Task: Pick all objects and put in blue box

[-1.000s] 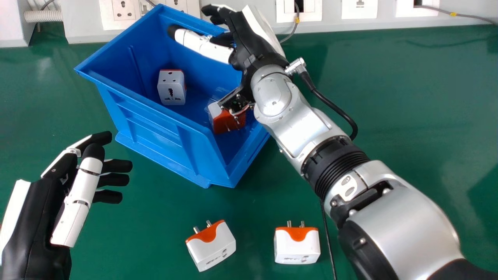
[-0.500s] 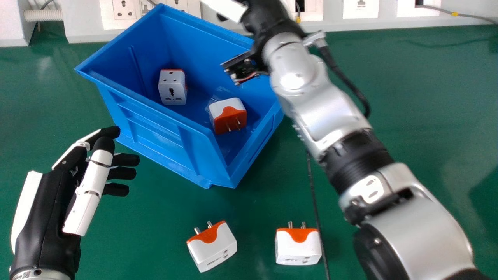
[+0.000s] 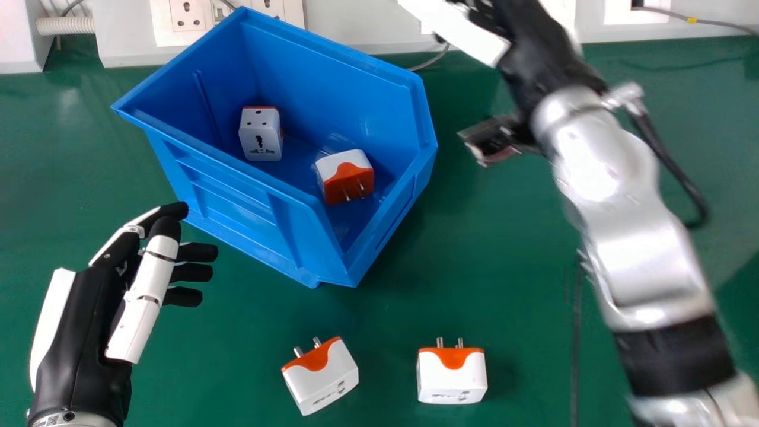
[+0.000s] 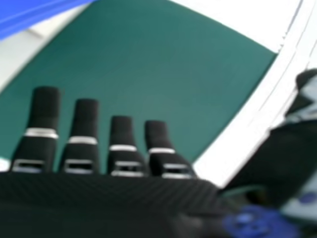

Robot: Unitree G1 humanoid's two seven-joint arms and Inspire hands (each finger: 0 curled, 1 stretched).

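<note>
Taking your head view as a clock face, you have the left hand (image 3: 83, 332) between eight and nine, well above the green table (image 3: 225, 367), open, its fingers loosely bent and nothing held. Go round to eleven and you meet the socket panel (image 3: 163, 21) on the wall (image 3: 362, 38). Inside the box, a first plug (image 3: 260, 133) stands with its holed white face toward you. The box (image 3: 237, 184) itself sits at ten on the table, its mouth facing up. You have a second plug (image 3: 329, 379) outside it, on the table near the box's six o'clock, its pins pointing to eleven. A third (image 3: 347, 163) lies in the box at the first one's four o'clock, orange end and pins turned toward five. Your fourth plug (image 3: 452, 376) is on the table at the second's three o'clock, well apart from it, pins to twelve. Last comes the right hand (image 3: 522, 44), outside the box at its two o'clock and raised above the table, the arm running down toward five. In the right hand view you can see it open and without a load, fingers (image 4: 83, 119) straight and the thumb (image 4: 277, 153) spread away from them.
</note>
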